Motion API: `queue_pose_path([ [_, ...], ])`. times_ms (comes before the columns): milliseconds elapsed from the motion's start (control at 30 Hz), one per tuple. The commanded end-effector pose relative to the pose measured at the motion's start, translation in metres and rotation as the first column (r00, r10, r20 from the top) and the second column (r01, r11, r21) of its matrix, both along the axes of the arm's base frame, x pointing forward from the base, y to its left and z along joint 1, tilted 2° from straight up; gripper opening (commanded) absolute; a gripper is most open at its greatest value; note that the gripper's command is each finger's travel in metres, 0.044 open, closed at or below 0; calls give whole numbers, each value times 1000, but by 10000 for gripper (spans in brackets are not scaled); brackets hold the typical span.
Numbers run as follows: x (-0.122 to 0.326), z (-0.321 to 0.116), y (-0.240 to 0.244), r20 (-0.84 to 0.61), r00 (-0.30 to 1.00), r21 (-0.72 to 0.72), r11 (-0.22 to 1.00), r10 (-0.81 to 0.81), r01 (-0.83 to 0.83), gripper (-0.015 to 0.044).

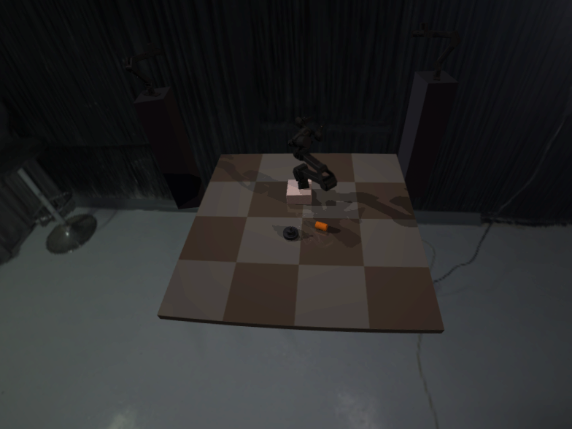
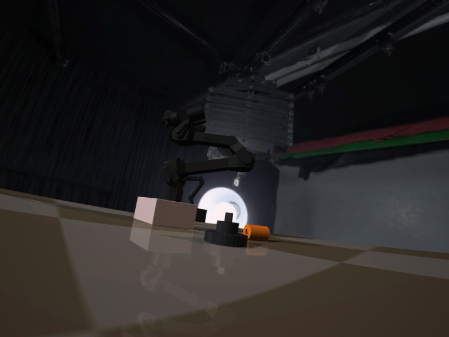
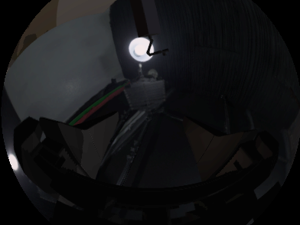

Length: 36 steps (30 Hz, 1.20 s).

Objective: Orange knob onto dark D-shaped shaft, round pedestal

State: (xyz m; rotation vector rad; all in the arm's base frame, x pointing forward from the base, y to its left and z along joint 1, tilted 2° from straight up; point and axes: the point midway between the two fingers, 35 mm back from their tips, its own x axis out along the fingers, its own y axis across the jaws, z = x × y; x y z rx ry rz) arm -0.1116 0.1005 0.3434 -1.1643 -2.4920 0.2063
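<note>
The orange knob (image 1: 321,226) (image 2: 258,232) lies on its side on the checkered table; its open end shows in the exterior view, facing the pedestal side. The round dark pedestal (image 1: 287,237) (image 2: 225,239) stands close by, left of the knob in the top and exterior views. Its dark shaft (image 2: 228,217) stands upright and bare; the flat side cannot be made out. My gripper (image 3: 151,117) is open and empty, with its fingers wide apart in the wrist view. The arm is folded back, holding the gripper high above the table, well away from the knob and pedestal.
A pale pink block (image 1: 298,198) (image 2: 175,214) sits at the arm's base, behind the pedestal. The table (image 1: 264,295) has its front edge toward the top camera. Two tall dark pillars (image 1: 159,124) (image 1: 434,115) bearing other arms stand beyond the table's back corners.
</note>
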Motion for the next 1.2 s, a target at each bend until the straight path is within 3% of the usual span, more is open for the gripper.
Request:
queue_pose_path([
  [0,-2,1,-2,5,1000,7,1000,9,-9,426],
  [133,-36,15,-43,103,976,134,969,193,-206,440],
  [267,-65,25,-107,226,892,271,854,391,-444,440],
  [433,-73,25,-194,370,729,396,612,576,-685,440],
  [600,-53,17,-276,516,539,465,311,666,-829,440],
  [867,25,-11,-379,717,250,480,-202,651,-854,440],
  [1167,154,-58,-434,887,43,384,-683,460,-622,440],
])
